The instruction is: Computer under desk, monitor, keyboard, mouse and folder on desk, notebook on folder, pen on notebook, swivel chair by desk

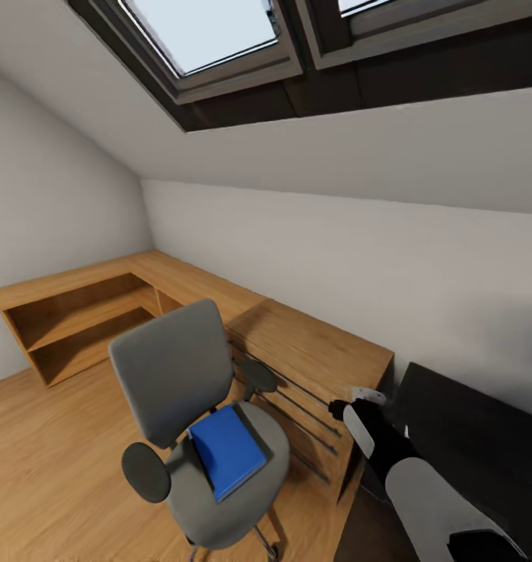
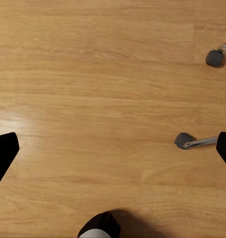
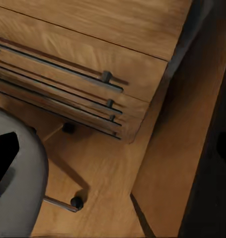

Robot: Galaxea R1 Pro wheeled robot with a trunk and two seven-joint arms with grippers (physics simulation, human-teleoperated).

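One blue folder [image 1: 227,451] lies flat on the swivel chair [image 1: 172,375] seat, its long side pointing toward the chair's back. Both pincers' fingers are spread apart, holding nothing.

We see the swivel chair [image 1: 189,406], grey padded with black armrests, standing upright on the wooden floor. On its seat lies the folder [image 1: 227,450], bright blue and flat. The black desk [image 1: 469,437] shows to the chair's right, apart from it.
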